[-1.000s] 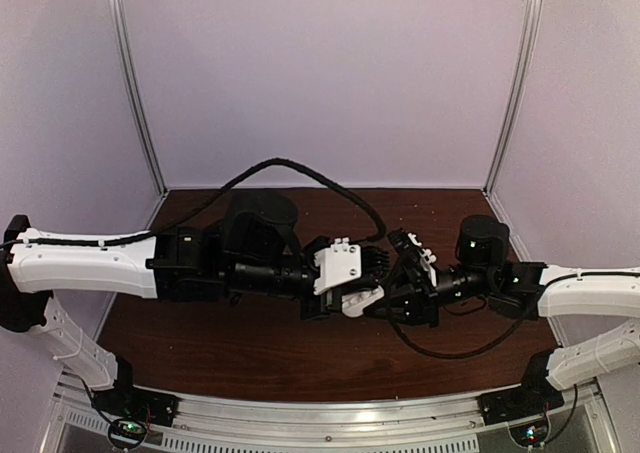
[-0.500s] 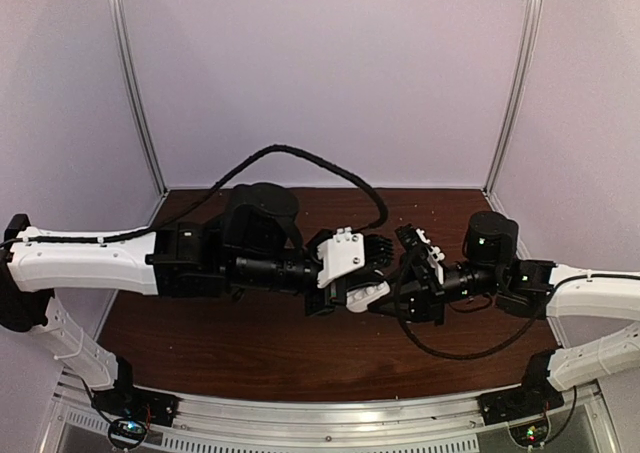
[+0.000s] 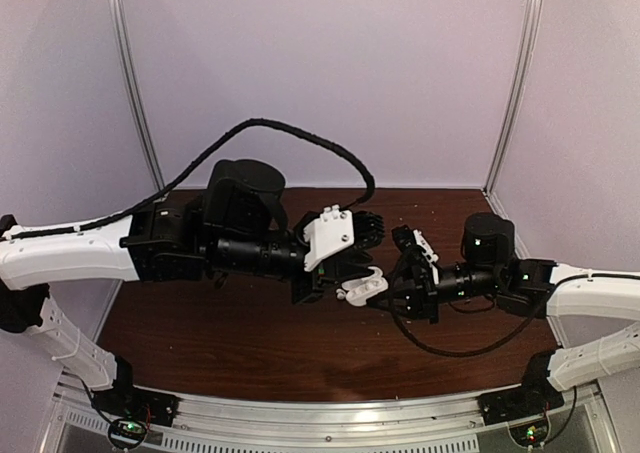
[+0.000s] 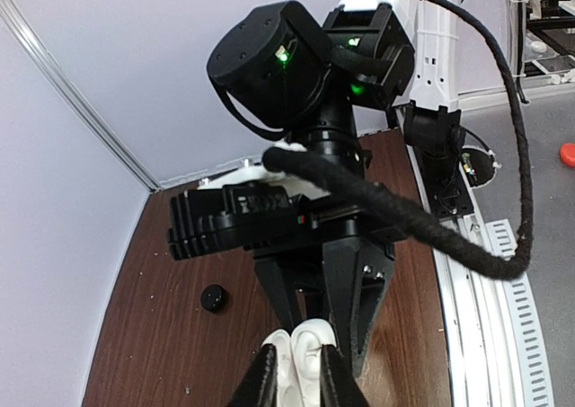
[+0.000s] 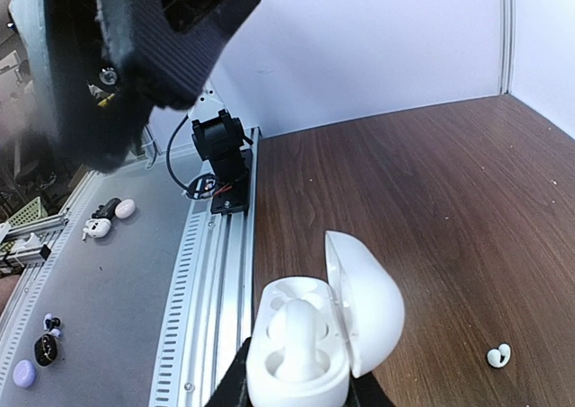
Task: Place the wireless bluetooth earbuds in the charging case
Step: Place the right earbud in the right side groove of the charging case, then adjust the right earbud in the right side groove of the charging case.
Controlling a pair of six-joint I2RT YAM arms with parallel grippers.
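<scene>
The white charging case (image 5: 301, 353) stands with its lid (image 5: 368, 304) swung open, and my right gripper (image 5: 299, 391) is shut on its base. One glossy white earbud (image 5: 301, 335) lies in the case's cavity. Another white earbud (image 5: 498, 356) rests on the brown table to the right. In the top view the case (image 3: 362, 288) hangs above the table's middle, between my right gripper (image 3: 388, 295) and my left gripper (image 3: 350, 266). My left gripper (image 4: 296, 384) hovers just over the case (image 4: 310, 349), jaws slightly open and holding nothing.
A small round black piece (image 4: 213, 297) lies on the table (image 3: 230, 343) to the left. The aluminium rail (image 5: 211, 290) runs along the table's near edge. Beyond it, small items (image 5: 97, 228) lie on the grey floor. A black cable (image 3: 300, 138) arches over the left arm.
My left gripper's jaws have parted and it has lifted up and back from the case. The right gripper has kept hold of the case and shifted slightly.
</scene>
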